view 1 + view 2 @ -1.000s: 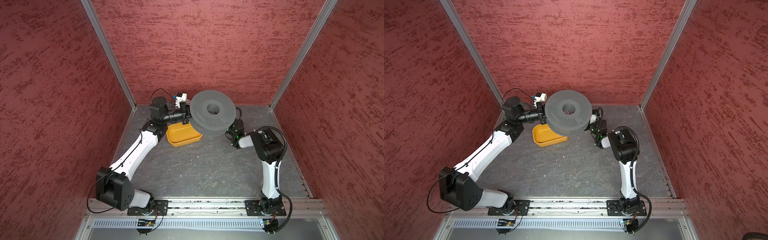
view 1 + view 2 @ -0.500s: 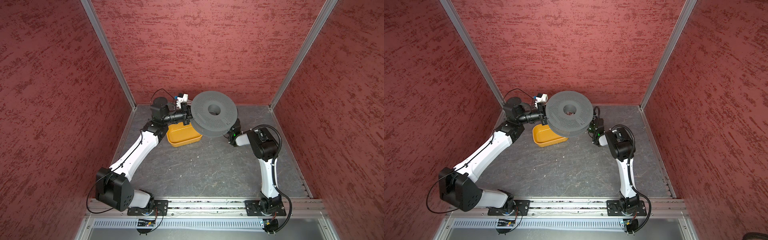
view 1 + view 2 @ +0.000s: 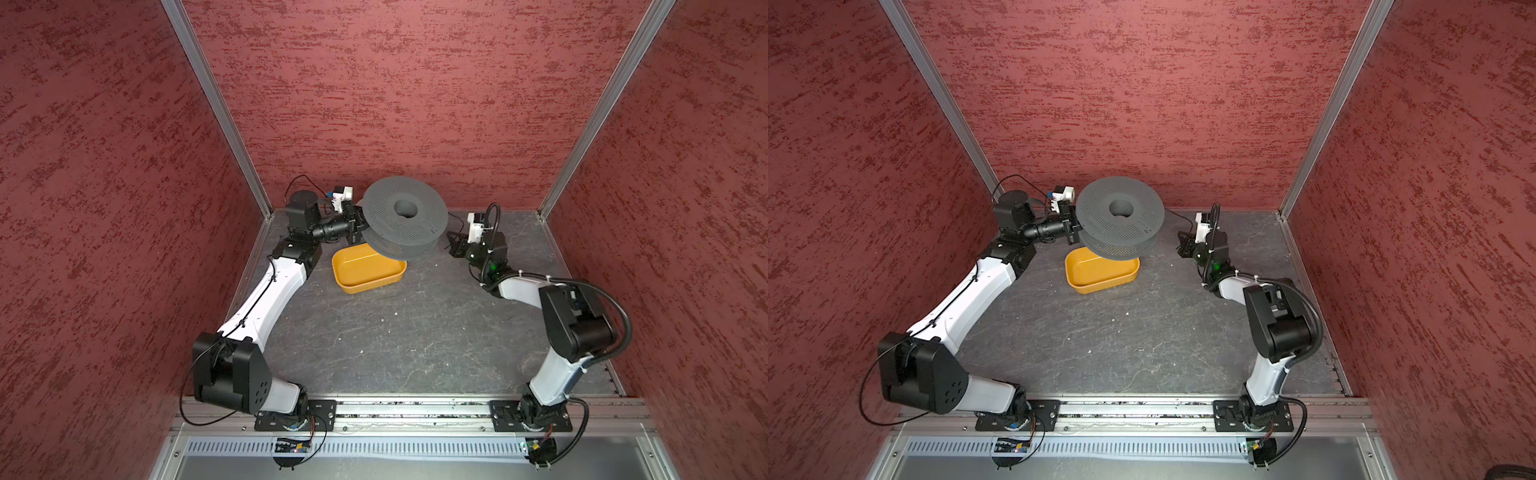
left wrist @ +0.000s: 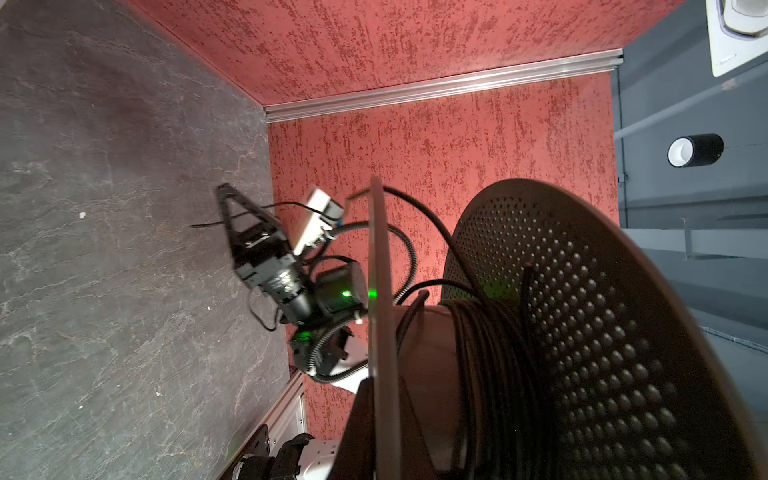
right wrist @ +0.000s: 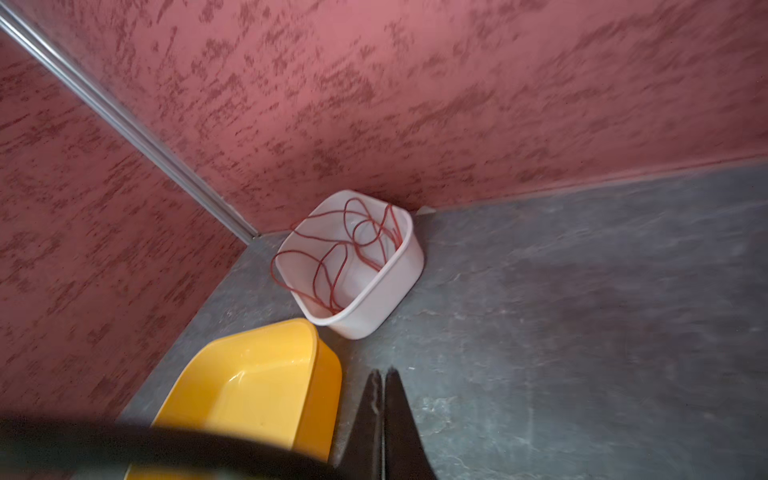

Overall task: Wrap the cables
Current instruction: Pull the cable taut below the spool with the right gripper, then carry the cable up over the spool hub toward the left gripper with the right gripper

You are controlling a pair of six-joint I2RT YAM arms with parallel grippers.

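A grey perforated spool [image 3: 405, 220] [image 3: 1119, 216] hangs tilted above the table at the back. My left gripper [image 3: 356, 222] [image 3: 1073, 224] [image 4: 384, 386] is shut on its lower flange edge. Turns of the thin black cable [image 4: 490, 353] are wound on the spool's core [image 4: 428, 374]. A free strand of the cable [image 3: 455, 222] [image 3: 1179, 216] runs from the spool to my right gripper [image 3: 452, 248] [image 3: 1180, 245] [image 5: 382, 372], just right of the spool. That gripper is shut on the strand. A short end pokes past its fingers in the left wrist view.
A yellow tub [image 3: 365, 270] [image 3: 1100, 274] [image 5: 249, 374] sits on the table under the spool's front edge. A white tub [image 5: 386, 291] holding loose red wire [image 5: 332, 249] stands by the back wall. Red walls enclose the table on three sides.
My right gripper has gone from open to shut. Its arm's elbow has swung out to the right and the gripper has drawn slightly away from the spool. The left arm and spool have moved a little to the left and down.
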